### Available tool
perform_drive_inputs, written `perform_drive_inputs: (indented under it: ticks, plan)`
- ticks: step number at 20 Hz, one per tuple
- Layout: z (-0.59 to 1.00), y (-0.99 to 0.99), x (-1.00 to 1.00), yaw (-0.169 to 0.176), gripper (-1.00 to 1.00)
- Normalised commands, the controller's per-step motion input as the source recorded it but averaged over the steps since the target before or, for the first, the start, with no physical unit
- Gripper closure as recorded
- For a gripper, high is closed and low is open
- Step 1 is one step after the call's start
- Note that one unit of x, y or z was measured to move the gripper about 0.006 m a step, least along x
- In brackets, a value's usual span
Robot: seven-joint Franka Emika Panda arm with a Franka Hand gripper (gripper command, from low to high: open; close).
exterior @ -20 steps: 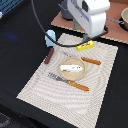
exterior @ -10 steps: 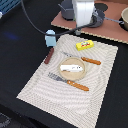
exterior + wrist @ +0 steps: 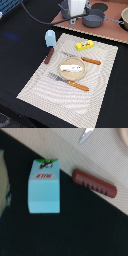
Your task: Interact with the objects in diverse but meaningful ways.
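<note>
Claw partly hidden in both views; grey pot (image 3: 124,18) cut by exterior view's edge (blurry).

pale-blue carton (image 3: 44,188), brown stick (image 3: 95,183), yellow packet (image 3: 85,45)

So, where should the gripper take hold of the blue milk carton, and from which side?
Grip the blue milk carton across its two flat side faces near mid-height, coming from above. It appears to stand upright at the placemat edge, with the brown stick close beside it, so a low sideways approach would likely be riskier.

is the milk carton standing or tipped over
Standing. The exterior view shows the carton upright at the mat's edge, by the brown stick.
</note>
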Motion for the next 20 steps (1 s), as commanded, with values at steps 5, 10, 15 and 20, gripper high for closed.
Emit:
perform_drive_inputs:
  ticks: [5, 10, 15, 20]
  plan:
    - [-0.45, -0.11, -0.81, -0.013, -1.00]
    - [-0.50, -0.17, -0.78, -0.008, -1.00]
    - [-0.45, -0.20, -0.73, -0.015, -1.00]
    - [-0.15, -0.22, -0.50, -0.028, -1.00]
